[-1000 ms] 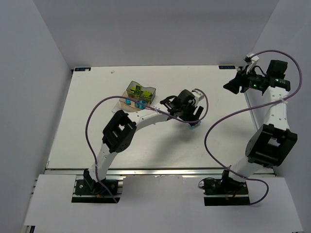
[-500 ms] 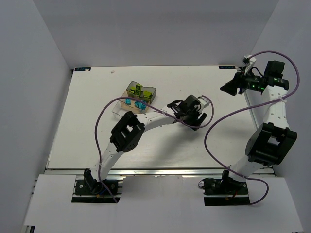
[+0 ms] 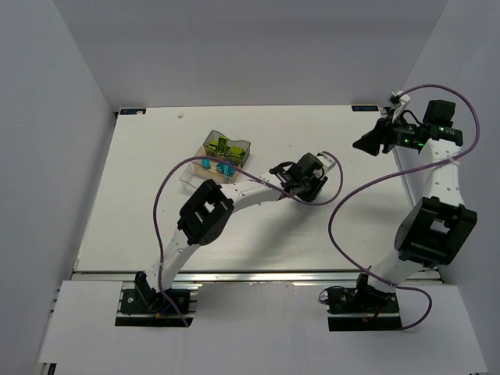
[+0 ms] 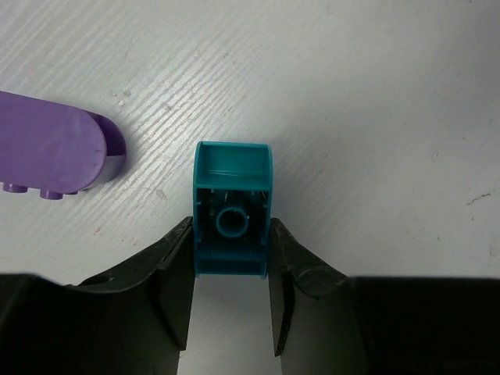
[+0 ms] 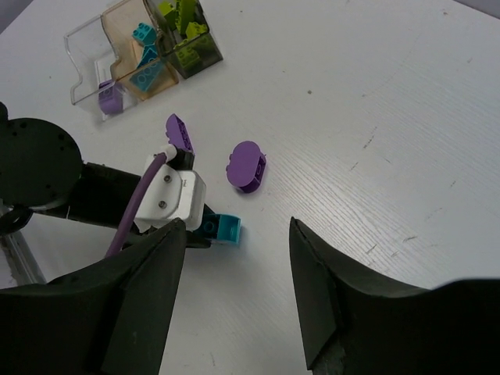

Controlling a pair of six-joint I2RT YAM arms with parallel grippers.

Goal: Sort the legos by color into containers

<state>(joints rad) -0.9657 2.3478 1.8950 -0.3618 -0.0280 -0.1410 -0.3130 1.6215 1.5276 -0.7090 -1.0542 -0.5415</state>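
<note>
Three trays (image 5: 82, 58), purple brick (image 5: 109, 98), cyan bricks (image 5: 147, 66), lime bricks (image 5: 181, 31), counts unclear

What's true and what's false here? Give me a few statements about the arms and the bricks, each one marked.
1. The left gripper clasps a cyan brick. True.
2. The right gripper holds a purple brick. False: it is open and holds nothing.
3. Two purple bricks lie loose on the table. True.
4. The green bricks sit in the clear tray. False: they are in the grey tray.
</note>
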